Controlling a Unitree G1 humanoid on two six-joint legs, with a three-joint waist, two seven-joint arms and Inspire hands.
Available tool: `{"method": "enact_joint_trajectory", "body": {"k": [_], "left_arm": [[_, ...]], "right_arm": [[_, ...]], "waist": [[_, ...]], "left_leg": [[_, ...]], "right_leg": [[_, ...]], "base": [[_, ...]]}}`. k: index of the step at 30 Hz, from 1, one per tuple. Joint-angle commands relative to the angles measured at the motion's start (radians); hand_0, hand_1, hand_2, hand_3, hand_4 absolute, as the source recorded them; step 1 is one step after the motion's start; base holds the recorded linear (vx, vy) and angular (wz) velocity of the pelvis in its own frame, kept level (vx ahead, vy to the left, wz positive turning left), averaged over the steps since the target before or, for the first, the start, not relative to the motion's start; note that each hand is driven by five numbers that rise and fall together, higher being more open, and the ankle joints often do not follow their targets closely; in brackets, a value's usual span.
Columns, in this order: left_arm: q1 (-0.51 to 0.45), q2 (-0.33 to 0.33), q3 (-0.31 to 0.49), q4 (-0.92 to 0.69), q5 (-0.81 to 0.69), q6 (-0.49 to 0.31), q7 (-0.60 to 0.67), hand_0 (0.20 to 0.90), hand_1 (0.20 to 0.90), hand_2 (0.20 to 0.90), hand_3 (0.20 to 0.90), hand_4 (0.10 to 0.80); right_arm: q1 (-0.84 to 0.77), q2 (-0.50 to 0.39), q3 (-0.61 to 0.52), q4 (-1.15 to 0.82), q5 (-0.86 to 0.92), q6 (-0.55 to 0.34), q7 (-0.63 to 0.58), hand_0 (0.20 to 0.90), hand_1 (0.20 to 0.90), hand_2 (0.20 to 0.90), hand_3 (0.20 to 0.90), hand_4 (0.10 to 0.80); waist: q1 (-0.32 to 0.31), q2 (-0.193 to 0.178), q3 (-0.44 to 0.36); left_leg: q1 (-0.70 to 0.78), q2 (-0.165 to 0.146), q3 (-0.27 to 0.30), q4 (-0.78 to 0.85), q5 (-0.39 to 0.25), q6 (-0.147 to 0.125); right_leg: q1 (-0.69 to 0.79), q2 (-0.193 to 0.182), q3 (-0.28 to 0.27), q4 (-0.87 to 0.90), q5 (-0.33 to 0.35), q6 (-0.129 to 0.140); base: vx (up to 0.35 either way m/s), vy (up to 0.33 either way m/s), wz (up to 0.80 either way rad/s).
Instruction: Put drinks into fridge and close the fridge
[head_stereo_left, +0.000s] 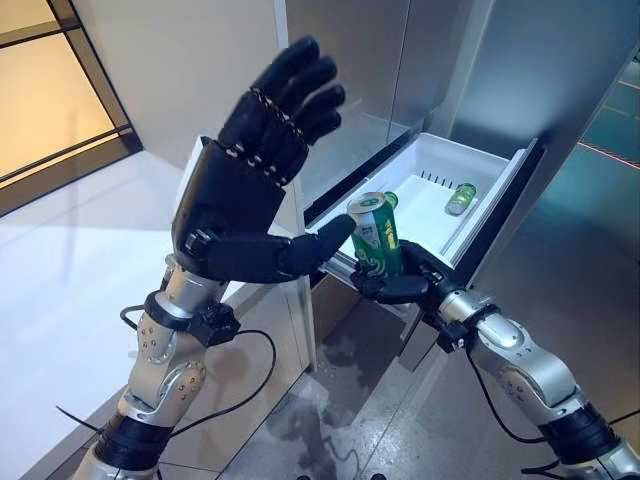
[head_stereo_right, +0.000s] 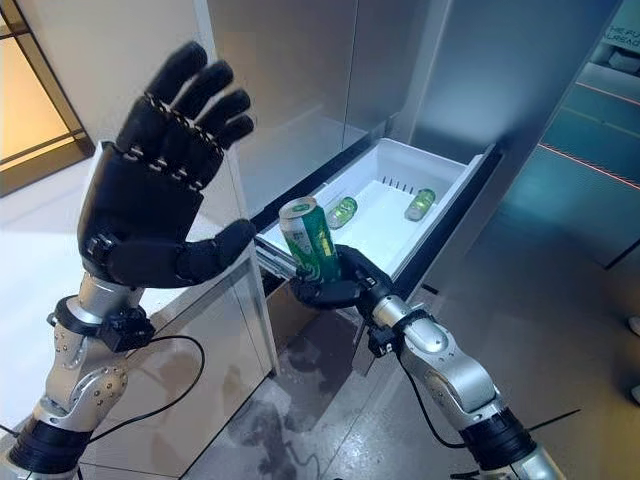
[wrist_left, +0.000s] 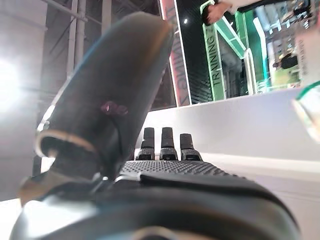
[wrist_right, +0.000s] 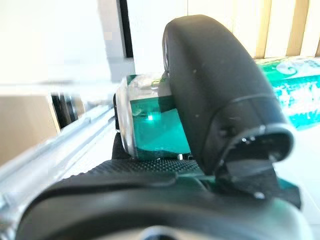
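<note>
My right hand (head_stereo_left: 400, 285) is shut on a green can (head_stereo_left: 375, 234) and holds it upright just before the near rim of the open white fridge drawer (head_stereo_left: 490, 195). The can also shows in the right wrist view (wrist_right: 155, 127), under my thumb (wrist_right: 215, 95). Green cans (head_stereo_left: 461, 198) lie on their sides inside the drawer, one partly hidden behind the held can (head_stereo_right: 342, 211). My left hand (head_stereo_left: 255, 170) is open and raised, fingers spread, with its thumb tip near the held can.
The steel fridge body (head_stereo_left: 520, 70) rises behind the drawer. A white cabinet (head_stereo_left: 265, 340) stands below my left hand beside the drawer. Grey floor (head_stereo_left: 560, 290) lies to the right. A window (head_stereo_left: 50, 90) is at the far left.
</note>
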Motion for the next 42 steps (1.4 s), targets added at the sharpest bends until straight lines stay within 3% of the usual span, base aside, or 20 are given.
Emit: {"method": "enact_joint_trajectory", "body": {"k": [1,8,14,18,24,27,34,37,42], "left_arm": [[-0.127,-0.007,-0.001,0.072,0.008,0.046,0.047,0.900,0.900,0.900,0.900,0.800],[-0.107,-0.059,-0.081,0.188,-0.085,0.239,-0.028,0.900,0.900,0.900,0.900,0.800],[-0.004,-0.145,-0.194,0.270,-0.178,0.462,-0.160,0.900,0.900,0.900,0.900,0.800],[0.078,-0.132,-0.281,0.296,-0.181,0.529,-0.209,0.900,0.900,0.900,0.900,0.800],[0.177,-0.061,-0.407,0.362,-0.084,0.607,-0.243,0.900,0.900,0.900,0.900,0.800],[0.199,-0.050,-0.452,0.476,-0.011,0.622,-0.219,0.900,0.900,0.900,0.900,0.800],[0.245,-0.094,-0.469,0.870,0.155,0.501,-0.145,0.900,0.900,0.900,0.900,0.800],[0.242,-0.132,-0.417,1.017,0.195,0.422,-0.109,0.900,0.900,0.900,0.900,0.800],[0.210,-0.204,-0.231,1.214,0.171,0.409,0.006,0.900,0.900,0.900,0.900,0.800]], "right_arm": [[-0.329,0.025,-0.118,-0.024,-0.047,-0.156,-0.117,0.300,0.300,0.300,0.200,0.100],[-0.516,-0.057,-0.107,0.212,-0.085,-0.190,-0.251,0.300,0.300,0.300,0.200,0.100],[-0.692,-0.160,-0.061,0.491,-0.097,-0.197,-0.317,0.300,0.300,0.300,0.200,0.100],[-0.788,-0.224,-0.025,0.715,-0.096,-0.243,-0.296,0.300,0.300,0.300,0.200,0.100],[-0.867,-0.286,0.037,0.953,-0.159,-0.266,-0.282,0.300,0.300,0.300,0.200,0.100],[-0.884,-0.300,0.051,1.035,-0.196,-0.267,-0.269,0.300,0.300,0.300,0.200,0.100],[-0.906,-0.286,0.061,1.145,-0.315,-0.236,-0.238,0.300,0.300,0.300,0.200,0.100],[-0.919,-0.280,0.077,1.156,-0.354,-0.216,-0.233,0.300,0.300,0.300,0.200,0.100],[-0.907,-0.287,0.109,1.145,-0.445,-0.148,-0.157,0.300,0.300,0.300,0.200,0.100]], "waist": [[0.006,-0.017,-0.081],[0.031,-0.020,-0.077],[0.067,-0.020,-0.069],[0.098,-0.022,-0.058],[0.145,-0.005,-0.015],[0.157,0.006,0.005],[0.174,0.024,0.069],[0.181,0.029,0.107],[0.196,0.021,0.163]], "left_leg": [[0.003,-0.061,-0.084,0.037,-0.084,0.017],[0.000,-0.064,-0.101,0.049,-0.086,0.013],[-0.003,-0.061,-0.118,0.052,-0.079,0.005],[-0.007,-0.060,-0.135,0.054,-0.081,-0.003],[-0.056,-0.062,-0.165,0.081,-0.064,-0.012],[-0.089,-0.063,-0.176,0.095,-0.055,-0.014],[-0.164,-0.065,-0.196,0.130,-0.044,-0.017],[-0.201,-0.064,-0.199,0.143,-0.039,-0.016],[-0.256,-0.065,-0.204,0.161,-0.033,-0.015]], "right_leg": [[-0.012,0.039,-0.034,0.092,-0.093,0.010],[-0.003,0.040,-0.053,0.097,-0.099,0.005],[0.006,0.039,-0.080,0.102,-0.105,-0.001],[0.015,0.035,-0.103,0.106,-0.117,-0.002],[-0.008,0.024,-0.148,0.135,-0.125,-0.011],[-0.034,0.020,-0.163,0.151,-0.128,-0.017],[-0.097,0.022,-0.167,0.187,-0.141,-0.035],[-0.134,0.023,-0.169,0.202,-0.141,-0.042],[-0.185,0.020,-0.180,0.217,-0.137,-0.049]], "base": [[0.017,-0.002,0.04],[0.038,0.014,0.07],[0.079,0.019,0.16],[0.090,0.001,0.19],[0.036,-0.008,0.32],[0.016,-0.020,0.33],[0.013,-0.021,0.23],[-0.091,-0.021,0.10],[-0.067,-0.042,0.04]]}}
